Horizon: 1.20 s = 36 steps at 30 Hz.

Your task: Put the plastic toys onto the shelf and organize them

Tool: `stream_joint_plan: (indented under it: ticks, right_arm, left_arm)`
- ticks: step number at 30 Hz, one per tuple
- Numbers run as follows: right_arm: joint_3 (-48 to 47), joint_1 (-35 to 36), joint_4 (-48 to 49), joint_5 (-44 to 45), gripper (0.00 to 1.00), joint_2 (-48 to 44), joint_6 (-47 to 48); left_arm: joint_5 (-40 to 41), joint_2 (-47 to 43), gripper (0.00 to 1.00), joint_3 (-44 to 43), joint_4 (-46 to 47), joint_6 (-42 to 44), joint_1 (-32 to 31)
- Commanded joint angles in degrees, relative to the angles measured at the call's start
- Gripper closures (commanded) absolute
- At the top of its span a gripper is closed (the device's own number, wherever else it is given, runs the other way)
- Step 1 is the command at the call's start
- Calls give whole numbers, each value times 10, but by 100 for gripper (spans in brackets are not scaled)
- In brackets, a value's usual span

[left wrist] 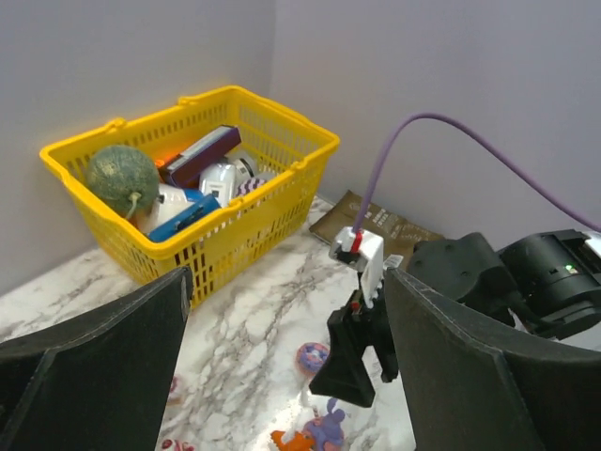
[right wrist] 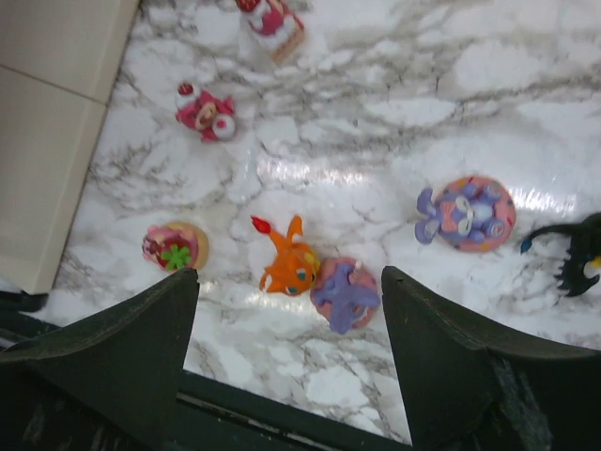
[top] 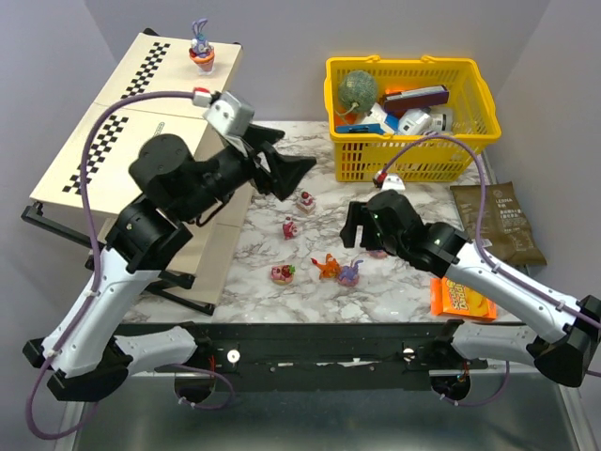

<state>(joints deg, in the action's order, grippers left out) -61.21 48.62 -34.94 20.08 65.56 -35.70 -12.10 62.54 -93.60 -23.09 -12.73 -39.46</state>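
Observation:
Several plastic toys lie on the marble table: an orange figure [right wrist: 289,263] touching a purple one on a pink base [right wrist: 345,293], a purple rabbit on a doughnut [right wrist: 467,212], a black figure [right wrist: 573,254], a pink round toy [right wrist: 174,246] and two pink-red ones [right wrist: 207,110] [right wrist: 272,19]. One toy [top: 200,49] stands on the top tier of the shelf [top: 103,141]. My right gripper [right wrist: 291,366] moves open toward the orange and purple pair, still well above the table. My left gripper [top: 286,155] is open in the air beside the shelf, holding nothing.
A yellow basket [top: 410,155] with a green ball and boxes stands at the back right. A dark snack packet [top: 498,221] and an orange packet [top: 462,299] lie at the right. The shelf's lower panel [right wrist: 56,113] borders the toys on the left.

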Motion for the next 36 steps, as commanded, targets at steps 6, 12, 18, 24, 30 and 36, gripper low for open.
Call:
stream_joint_plan:
  ticks: [6, 12, 18, 24, 30, 36]
  right_arm:
    - [83, -3, -46, -115, 29, 18, -59]
    - [83, -4, -33, -108, 40, 55, -64]
    - [87, -8, -32, -104, 52, 98, -72]
    - [89, -10, -30, -95, 64, 108, -78]
    - [89, -12, -30, -72, 73, 112, -83]
    - [86, -12, -36, -58, 99, 106, -88]
  left_arm:
    - [299, 36, 9, 35, 3, 46, -182]
    - [316, 56, 9, 44, 1, 28, -200]
    - [321, 61, 8, 55, -5, 8, -200]
    - [320, 59, 7, 69, -6, 1, -200]
    - [322, 60, 7, 78, -11, -3, -200]
    - [323, 59, 6, 85, -14, -6, -200]
